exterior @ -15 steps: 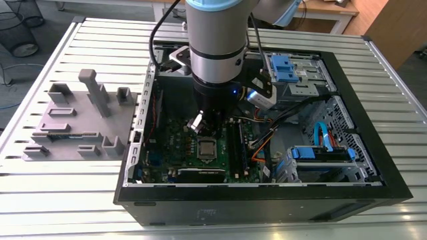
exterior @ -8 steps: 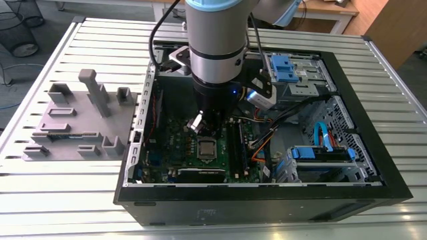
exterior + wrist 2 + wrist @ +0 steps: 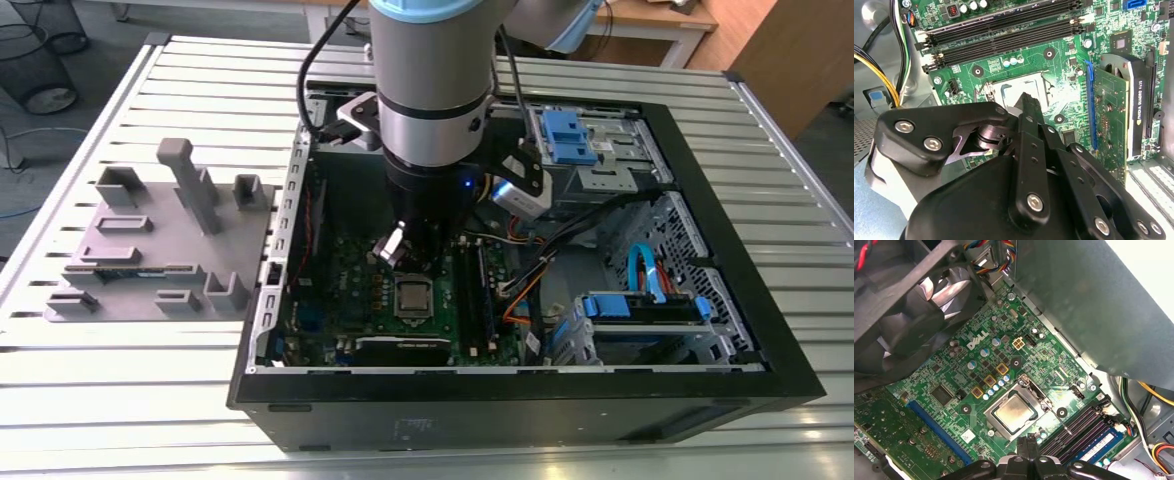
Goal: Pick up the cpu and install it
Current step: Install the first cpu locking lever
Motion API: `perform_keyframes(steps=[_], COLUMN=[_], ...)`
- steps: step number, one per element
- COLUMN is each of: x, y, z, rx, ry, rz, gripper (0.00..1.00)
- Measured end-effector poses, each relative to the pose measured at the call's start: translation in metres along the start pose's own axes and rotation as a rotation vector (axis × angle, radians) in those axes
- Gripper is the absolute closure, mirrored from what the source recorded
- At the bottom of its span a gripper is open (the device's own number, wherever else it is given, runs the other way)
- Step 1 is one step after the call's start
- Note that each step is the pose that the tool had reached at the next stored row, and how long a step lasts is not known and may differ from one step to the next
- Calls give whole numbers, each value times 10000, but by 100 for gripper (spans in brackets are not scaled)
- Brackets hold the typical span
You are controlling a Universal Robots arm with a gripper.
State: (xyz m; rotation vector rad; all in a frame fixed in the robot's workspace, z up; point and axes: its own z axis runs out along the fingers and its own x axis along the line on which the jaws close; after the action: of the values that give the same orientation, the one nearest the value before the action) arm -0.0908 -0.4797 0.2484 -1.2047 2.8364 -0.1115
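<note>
The cpu [image 3: 1014,412], a small square chip with a silver-grey top, lies flat inside the socket frame [image 3: 995,405] on the green motherboard [image 3: 954,375]. In the exterior view the cpu [image 3: 411,297] sits in the front left part of the open computer case [image 3: 747,330], directly below the arm. My gripper [image 3: 1026,444] hovers just above and beside the chip without touching it; its black fingertips [image 3: 1021,446] stand close together with nothing between them. In the second wrist view the gripper [image 3: 1027,100] hides most of the socket [image 3: 1004,90].
Black memory slots [image 3: 1004,30] run beside the socket. A graphics card [image 3: 1114,110] stands on its other side, and a black case fan [image 3: 909,315] sits close by. Cable bundles [image 3: 534,270] and blue drive bays [image 3: 641,305] fill the case's right. A grey fixture plate [image 3: 160,240] lies outside on the left.
</note>
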Motion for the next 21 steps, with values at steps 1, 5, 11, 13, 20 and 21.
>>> perform_keyframes(steps=[1,5,11,13,20,21], x=[0,2,-1,-1,-35,-42], y=[0,0,-5,-5,-5,-2], z=[0,-6,-58,-60,-125,-138], rx=[0,-3,-150,-393,-468,-469], ry=[0,-1,-157,-404,-484,-484], rz=[0,0,17,46,55,55], gripper=[89,89,89,89,89,89])
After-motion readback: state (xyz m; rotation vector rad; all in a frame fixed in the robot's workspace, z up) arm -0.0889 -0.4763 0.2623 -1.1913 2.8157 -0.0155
